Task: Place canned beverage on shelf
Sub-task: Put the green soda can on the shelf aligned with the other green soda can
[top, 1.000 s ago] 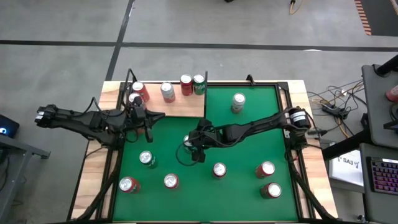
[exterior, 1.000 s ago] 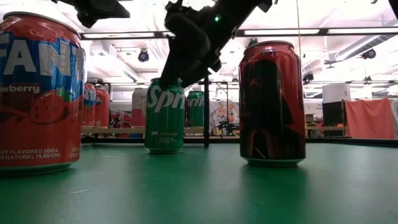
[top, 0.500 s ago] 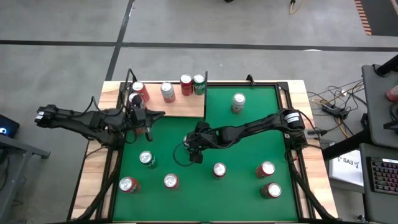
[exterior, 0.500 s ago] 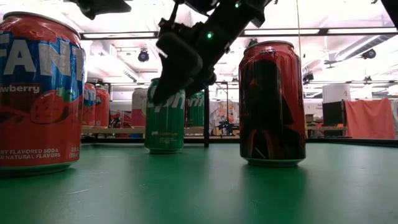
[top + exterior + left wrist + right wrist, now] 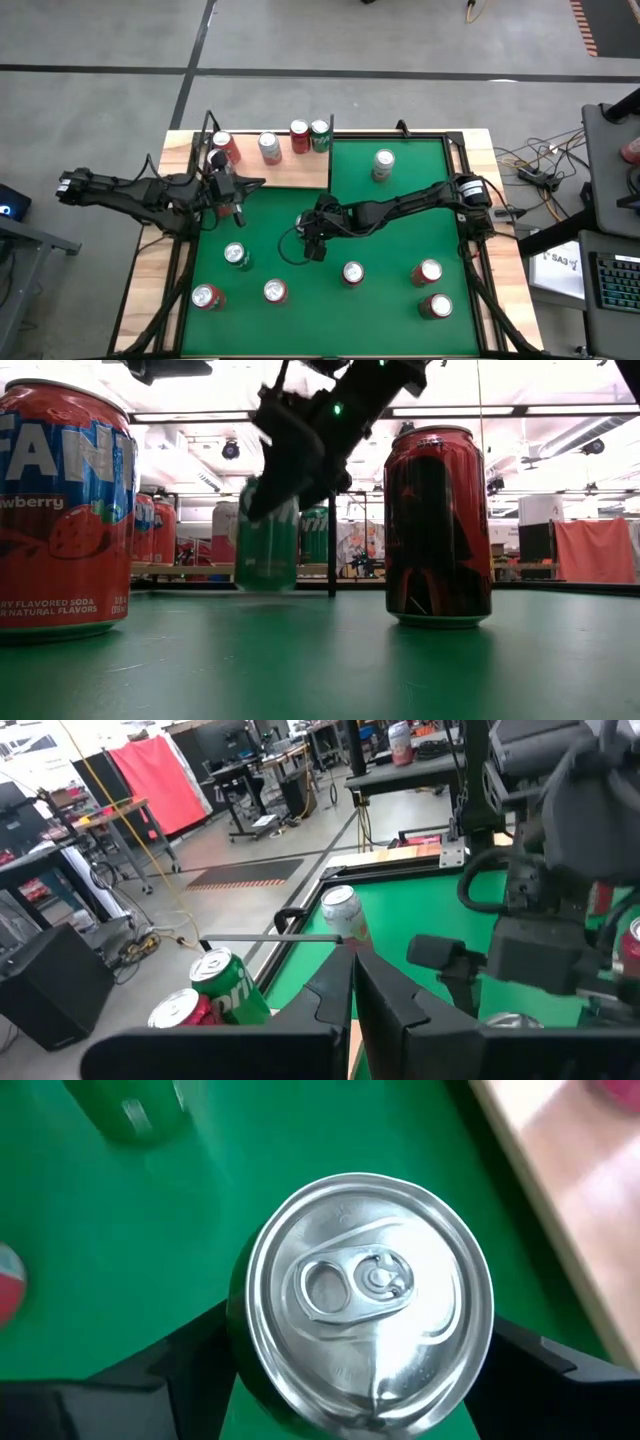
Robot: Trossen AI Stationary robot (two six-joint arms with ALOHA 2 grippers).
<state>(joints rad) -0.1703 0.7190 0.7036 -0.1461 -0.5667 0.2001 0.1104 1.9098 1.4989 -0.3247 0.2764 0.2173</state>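
A green soda can [image 5: 303,229] is near the middle of the green felt, its silver top [image 5: 365,1295] filling the right wrist view. My right gripper [image 5: 308,238] is shut on it. The shelf [image 5: 275,170], a pale wood panel at the far left, carries several cans [image 5: 270,148]. My left gripper [image 5: 235,200] hovers shut at the shelf's near edge with nothing between its fingers [image 5: 352,975]. My right gripper pinches the green can's side wall [image 5: 238,1350] between its two fingers, one on each opposite side, on the can's upper half [image 5: 262,510]. The fingers slant down from the table's right side. The can stays upright, its base just off the felt.
Loose cans stand on the felt: a silver one [image 5: 383,163] at the far side, one at the left [image 5: 236,255], and several along the near side [image 5: 352,272]. A strawberry soda can [image 5: 65,510] and a dark red can [image 5: 437,525] stand close to the low camera.
My right gripper has sunk a little around the green can, drawn its fingers in and taken hold of it. The can, standing on the felt before, now shows blurred with its base lifted slightly off the felt.
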